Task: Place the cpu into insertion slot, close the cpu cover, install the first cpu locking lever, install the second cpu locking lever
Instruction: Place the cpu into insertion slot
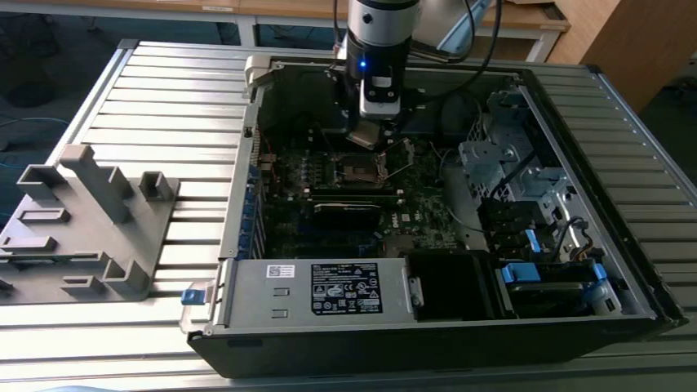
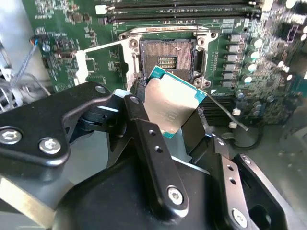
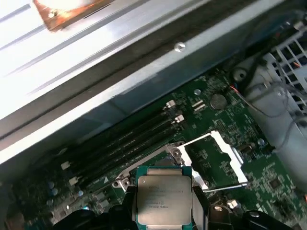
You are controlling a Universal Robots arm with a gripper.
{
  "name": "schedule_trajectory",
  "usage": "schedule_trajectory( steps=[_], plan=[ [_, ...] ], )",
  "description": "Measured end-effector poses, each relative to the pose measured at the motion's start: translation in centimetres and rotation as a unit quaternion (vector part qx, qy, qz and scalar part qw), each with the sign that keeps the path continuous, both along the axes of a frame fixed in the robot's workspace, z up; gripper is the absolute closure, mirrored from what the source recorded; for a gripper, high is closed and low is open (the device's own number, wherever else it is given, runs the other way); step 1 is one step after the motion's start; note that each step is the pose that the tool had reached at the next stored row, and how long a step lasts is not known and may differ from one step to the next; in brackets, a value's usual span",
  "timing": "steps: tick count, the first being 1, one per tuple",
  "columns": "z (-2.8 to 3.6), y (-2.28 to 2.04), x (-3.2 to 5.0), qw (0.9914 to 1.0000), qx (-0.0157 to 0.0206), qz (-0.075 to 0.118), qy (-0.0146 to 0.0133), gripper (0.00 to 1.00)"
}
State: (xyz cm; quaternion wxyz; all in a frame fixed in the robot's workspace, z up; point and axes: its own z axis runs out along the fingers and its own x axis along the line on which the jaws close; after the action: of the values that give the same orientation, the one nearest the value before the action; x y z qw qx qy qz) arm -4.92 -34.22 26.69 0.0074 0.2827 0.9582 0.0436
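Currently, inside the open computer case (image 1: pixel 414 347), the motherboard (image 1: pixel 419 220) is lying flat, its socket (image 2: pixel 168 60) sitting bare in the far half and the cpu cover (image 2: pixel 81 66) standing swung open beside it. The cpu (image 2: pixel 172 108), square, silver-topped and green-edged, is hanging tilted just above the socket, one corner pointing at it, while the gripper (image 2: pixel 169 112) is clamping its opposite edges.

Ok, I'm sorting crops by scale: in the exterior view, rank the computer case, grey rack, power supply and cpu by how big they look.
Largest to smallest:
1. computer case
2. grey rack
3. power supply
4. cpu, by far the smallest
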Motion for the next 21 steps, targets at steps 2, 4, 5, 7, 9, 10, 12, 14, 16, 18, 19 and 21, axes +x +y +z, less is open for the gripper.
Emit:
schedule_trajectory(
  steps=[2,4,5,7,9,10,12,14,16,18,19,21],
  plan=[
    [-0.04,0.00,0.00,0.99983,0.0000,-0.018,0.0000,0.46],
    [-0.09,0.00,0.00,0.99934,0.0000,-0.036,0.0000,0.46],
    [-0.11,0.00,0.00,0.99899,0.0000,-0.045,0.0000,0.46],
    [-0.15,0.00,0.00,0.99802,0.0000,-0.063,0.0000,0.46],
    [-0.20,0.00,0.00,0.99666,0.0000,-0.082,0.0000,0.46],
    [-0.22,0.00,0.00,0.99589,0.0000,-0.091,0.0000,0.46],
    [-0.25,0.00,0.00,0.99410,-0.0001,-0.108,0.0000,0.46],
    [-0.28,0.00,0.00,0.99199,-0.0001,-0.126,0.0000,0.46],
    [-0.30,-0.01,0.00,0.98970,0.0000,-0.143,0.0000,0.46],
    [-0.31,0.00,0.00,0.98816,0.0000,-0.153,0.0000,0.46],
    [-0.31,0.00,0.00,0.98737,0.0000,-0.158,0.0000,0.46],
    [-0.31,0.00,0.00,0.98649,0.0000,-0.164,0.0000,0.46]
  ],
)
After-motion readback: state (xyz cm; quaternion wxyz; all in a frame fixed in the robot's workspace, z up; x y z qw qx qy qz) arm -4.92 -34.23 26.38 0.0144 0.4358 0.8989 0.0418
